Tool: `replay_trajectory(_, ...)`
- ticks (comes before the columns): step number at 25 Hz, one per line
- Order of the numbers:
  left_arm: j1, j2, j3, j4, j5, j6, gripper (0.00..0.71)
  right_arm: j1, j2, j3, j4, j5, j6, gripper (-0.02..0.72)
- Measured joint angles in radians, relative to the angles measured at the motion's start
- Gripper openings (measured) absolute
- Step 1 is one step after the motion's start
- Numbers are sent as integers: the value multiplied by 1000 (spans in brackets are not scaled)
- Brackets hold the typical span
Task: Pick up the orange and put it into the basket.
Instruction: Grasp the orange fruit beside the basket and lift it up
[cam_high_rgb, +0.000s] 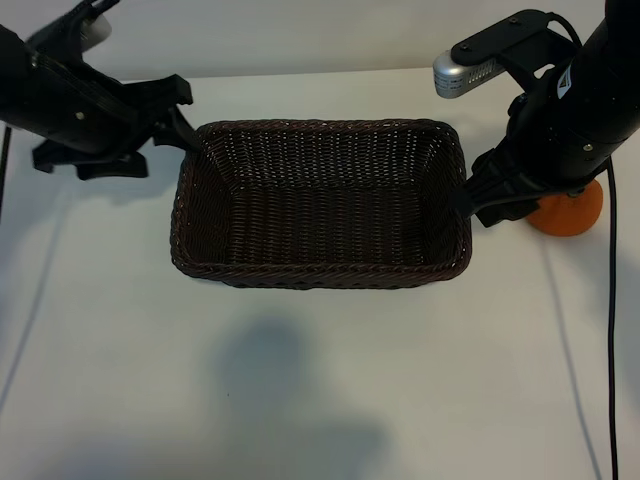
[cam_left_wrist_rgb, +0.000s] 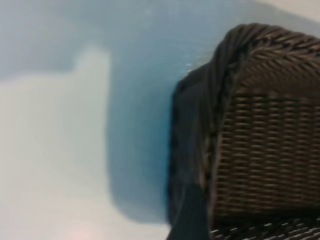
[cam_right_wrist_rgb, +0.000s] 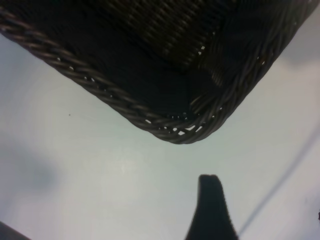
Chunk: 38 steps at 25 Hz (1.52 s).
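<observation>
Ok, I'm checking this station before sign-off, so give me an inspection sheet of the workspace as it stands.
Surface: white table, bare apart from shadows.
Job's things: basket at the centre, nothing in it; orange on the table right of the basket, partly hidden behind the right arm.
Clutter: nothing seen.
Grippers: left gripper by the basket's far left corner, open, holding nothing; right gripper at the basket's right wall, jaws apart, one finger over bare table; orange not held.
Cables: black cable down the right edge; another at the left edge.
Surroundings: pale wall behind the table.
</observation>
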Motion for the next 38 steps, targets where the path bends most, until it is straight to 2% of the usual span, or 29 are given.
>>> replay_trajectory(5,0,-24,-65,192,123,-48,619,0,0,0,1,3,0,489)
replay_trajectory(8,10,-55,-98,251,186,-50,616,0,0,0,1,3,0,489)
replay_trajectory(10,39,-85,-106,261,205,-45,613,0,0,0,1,4,0,489)
replay_trajectory(16,185,-183,-106,264,277,51,600,0,0,0,3,6,-1,489)
replay_trajectory(19,222,-243,-106,265,303,91,597,0,0,0,4,6,-1,489)
replay_trajectory(30,226,-494,-106,98,344,237,596,0,0,0,4,5,-11,489)
replay_trajectory(38,226,-804,-106,159,381,245,596,0,0,0,4,5,-14,489)
